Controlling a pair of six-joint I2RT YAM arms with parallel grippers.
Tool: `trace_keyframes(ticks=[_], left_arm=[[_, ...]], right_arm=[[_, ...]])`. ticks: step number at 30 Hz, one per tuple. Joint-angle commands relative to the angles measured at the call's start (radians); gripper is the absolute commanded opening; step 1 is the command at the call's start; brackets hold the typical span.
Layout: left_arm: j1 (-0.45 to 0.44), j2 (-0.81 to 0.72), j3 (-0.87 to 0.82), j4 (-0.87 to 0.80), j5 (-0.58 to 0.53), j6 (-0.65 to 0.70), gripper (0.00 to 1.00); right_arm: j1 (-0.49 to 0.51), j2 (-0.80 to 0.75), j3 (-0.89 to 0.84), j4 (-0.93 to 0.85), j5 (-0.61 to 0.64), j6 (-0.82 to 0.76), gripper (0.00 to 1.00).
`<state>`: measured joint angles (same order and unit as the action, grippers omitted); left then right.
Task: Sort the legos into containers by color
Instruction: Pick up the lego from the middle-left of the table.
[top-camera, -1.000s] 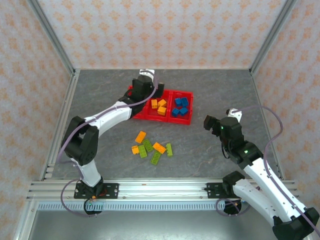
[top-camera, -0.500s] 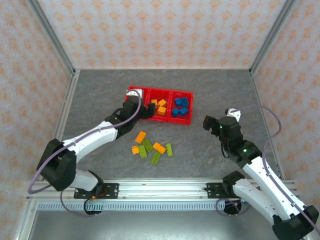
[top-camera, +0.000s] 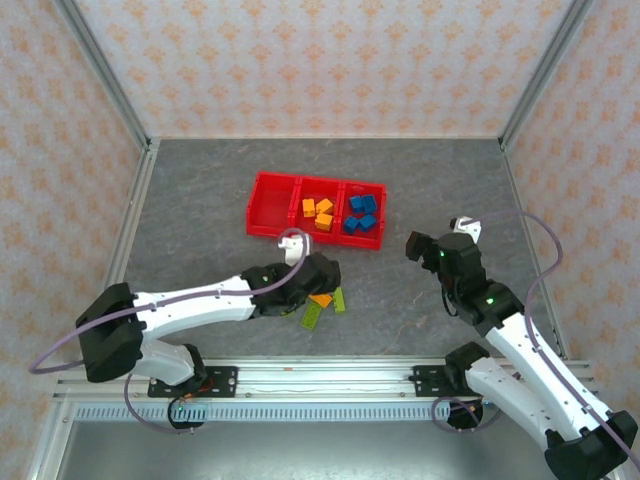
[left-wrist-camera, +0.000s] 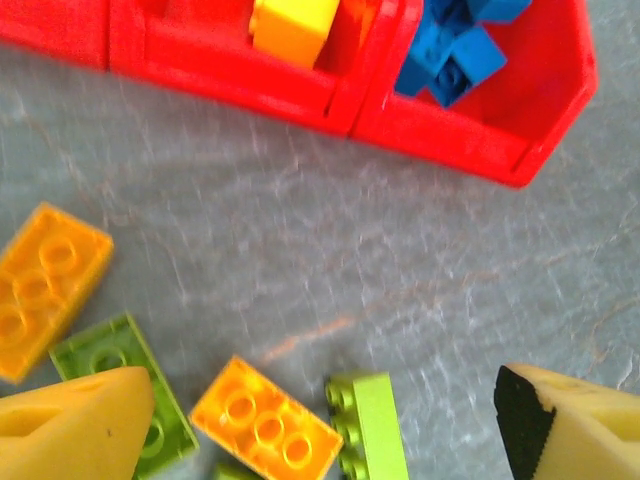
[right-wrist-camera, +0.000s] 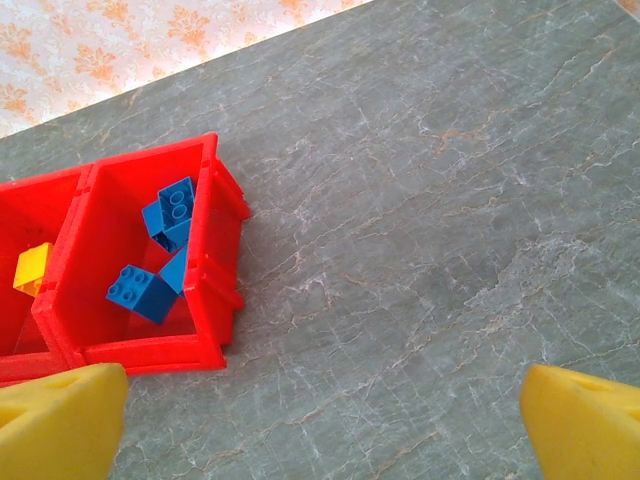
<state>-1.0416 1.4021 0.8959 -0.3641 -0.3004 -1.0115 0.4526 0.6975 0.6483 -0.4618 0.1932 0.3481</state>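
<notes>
The red tray (top-camera: 266, 226) holds orange legos (top-camera: 318, 212) in its middle container and blue legos (top-camera: 362, 215) in its right one. Loose legos lie in front of it. My left gripper (top-camera: 320, 284) hangs over them, open. In the left wrist view an orange brick (left-wrist-camera: 265, 420) and a lime brick (left-wrist-camera: 368, 428) lie between its fingers (left-wrist-camera: 75, 425), untouched. Another orange brick (left-wrist-camera: 45, 285) and a green brick (left-wrist-camera: 115, 355) lie to the left. My right gripper (top-camera: 422, 245) stands open over bare table, right of the tray (right-wrist-camera: 210, 270).
The tray's left container (top-camera: 272, 203) has nothing visible in it. Metal frame posts and patterned walls close the table at the back and sides. The grey table top (top-camera: 440, 180) stretches to the right of the tray.
My left arm has swung back from the tray's left end to the loose pile in front of it. Its jaws have narrowed slightly. The right arm has not moved.
</notes>
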Motion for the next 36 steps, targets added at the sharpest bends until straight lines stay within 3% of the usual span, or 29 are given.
trace_keyframes(ticks=[1,11,18,26,36], left_arm=[[-0.059,0.06,0.052,-0.107,-0.074,-0.166,0.86],[-0.158,0.147,0.052,-0.002,0.019,-0.263,0.72],[-0.188,0.216,0.082,0.025,0.052,-0.276,0.67],[-0.172,0.279,0.077,0.054,0.086,-0.267,0.67],[-0.111,0.36,0.083,0.102,0.137,-0.222,0.56]], right_arm=[[-0.001,-0.025,-0.007,0.015,-0.005,0.006,1.0],[0.001,-0.075,-0.01,0.025,-0.022,0.006,1.0],[0.0,-0.09,-0.009,0.029,-0.034,0.005,1.0],[0.001,-0.099,-0.011,0.031,-0.035,0.005,1.0],[0.001,-0.099,-0.011,0.029,-0.028,0.007,1.0]])
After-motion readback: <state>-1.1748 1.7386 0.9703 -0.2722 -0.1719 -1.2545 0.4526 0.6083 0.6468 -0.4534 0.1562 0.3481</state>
